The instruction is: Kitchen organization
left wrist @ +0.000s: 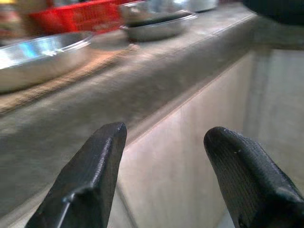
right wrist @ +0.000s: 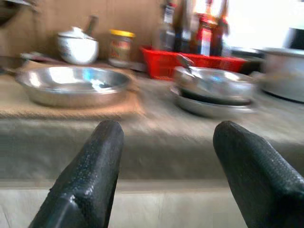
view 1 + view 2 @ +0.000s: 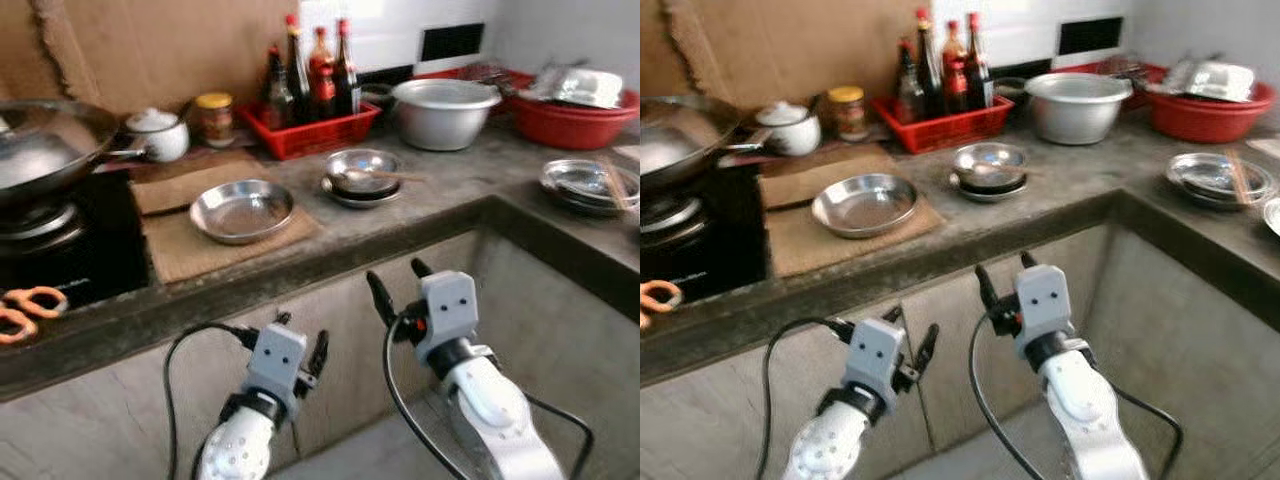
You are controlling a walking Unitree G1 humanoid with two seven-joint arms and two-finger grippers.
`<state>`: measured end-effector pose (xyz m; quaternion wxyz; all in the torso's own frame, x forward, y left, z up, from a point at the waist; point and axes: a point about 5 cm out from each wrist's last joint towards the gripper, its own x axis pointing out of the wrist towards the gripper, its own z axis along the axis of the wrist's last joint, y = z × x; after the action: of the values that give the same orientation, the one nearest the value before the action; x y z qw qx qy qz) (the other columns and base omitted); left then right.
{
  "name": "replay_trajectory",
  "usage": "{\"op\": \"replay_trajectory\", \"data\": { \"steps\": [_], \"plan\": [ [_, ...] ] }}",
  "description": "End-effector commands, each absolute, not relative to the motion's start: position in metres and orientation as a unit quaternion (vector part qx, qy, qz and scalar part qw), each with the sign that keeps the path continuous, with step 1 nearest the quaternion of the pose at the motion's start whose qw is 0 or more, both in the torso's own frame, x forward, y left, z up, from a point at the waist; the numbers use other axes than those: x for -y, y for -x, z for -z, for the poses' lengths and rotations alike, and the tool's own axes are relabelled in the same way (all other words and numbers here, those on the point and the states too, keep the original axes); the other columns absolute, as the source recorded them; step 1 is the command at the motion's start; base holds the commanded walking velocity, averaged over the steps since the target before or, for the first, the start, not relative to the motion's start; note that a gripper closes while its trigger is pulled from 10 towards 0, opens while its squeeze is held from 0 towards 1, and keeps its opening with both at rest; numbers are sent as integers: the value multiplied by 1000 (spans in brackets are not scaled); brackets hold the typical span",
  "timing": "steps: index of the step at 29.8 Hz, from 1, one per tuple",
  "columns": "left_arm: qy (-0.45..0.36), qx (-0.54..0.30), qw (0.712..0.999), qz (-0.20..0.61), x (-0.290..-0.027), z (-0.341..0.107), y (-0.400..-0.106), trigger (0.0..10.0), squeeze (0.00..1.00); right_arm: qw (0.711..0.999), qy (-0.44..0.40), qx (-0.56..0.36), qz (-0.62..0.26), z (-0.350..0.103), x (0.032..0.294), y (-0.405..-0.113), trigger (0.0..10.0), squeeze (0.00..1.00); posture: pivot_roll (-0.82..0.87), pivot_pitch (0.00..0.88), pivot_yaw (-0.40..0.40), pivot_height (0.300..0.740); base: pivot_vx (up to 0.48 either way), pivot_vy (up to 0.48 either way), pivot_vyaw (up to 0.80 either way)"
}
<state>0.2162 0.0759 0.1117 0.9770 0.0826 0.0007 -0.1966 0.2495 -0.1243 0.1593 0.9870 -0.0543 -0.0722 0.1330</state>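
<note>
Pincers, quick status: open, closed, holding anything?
Left pincer: open, empty, below the counter edge.
Right pincer: open, empty, raised near the counter edge.

The desk [image 3: 420, 215] ahead of both end effectors is rough, matt grey concrete. On it, a shiny steel plate [image 3: 241, 209] rests on coarse brown matting [image 3: 175, 250]. Beyond sit polished metal bowls [image 3: 362, 175] and a glossy red plastic basket [image 3: 310, 128]. The right end effector [image 2: 161, 166] has matt black textured fingers [image 2: 90, 175].
</note>
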Motion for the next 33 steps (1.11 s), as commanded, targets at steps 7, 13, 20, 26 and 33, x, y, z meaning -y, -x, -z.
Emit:
{"op": "replay_trajectory", "data": {
  "steps": [7,13,20,26,33],
  "plan": [
    [-86,-8,981,176,-84,-112,-219,10000,0,981,50,90,-163,-167,117,-252,10000,0,105,0,-21,740,94,0,800],
    [-85,-9,980,179,-84,-112,-219,10000,0,979,51,99,-172,-172,118,-258,10000,0,105,0,-22,740,0,0,796],
    [-83,-9,980,180,-83,-112,-219,10000,0,975,78,97,-185,-187,121,-284,10000,0,104,4,-29,740,0,0,0],
    [-82,-8,980,181,-81,-113,-218,10000,0,956,148,26,-251,-189,116,-316,10000,1000,113,6,-45,740,0,0,0],
    [-80,-6,981,179,-78,-113,-217,10000,0,931,195,-32,-308,-203,109,-344,10000,0,123,5,-66,740,0,0,0]
  ]
}}
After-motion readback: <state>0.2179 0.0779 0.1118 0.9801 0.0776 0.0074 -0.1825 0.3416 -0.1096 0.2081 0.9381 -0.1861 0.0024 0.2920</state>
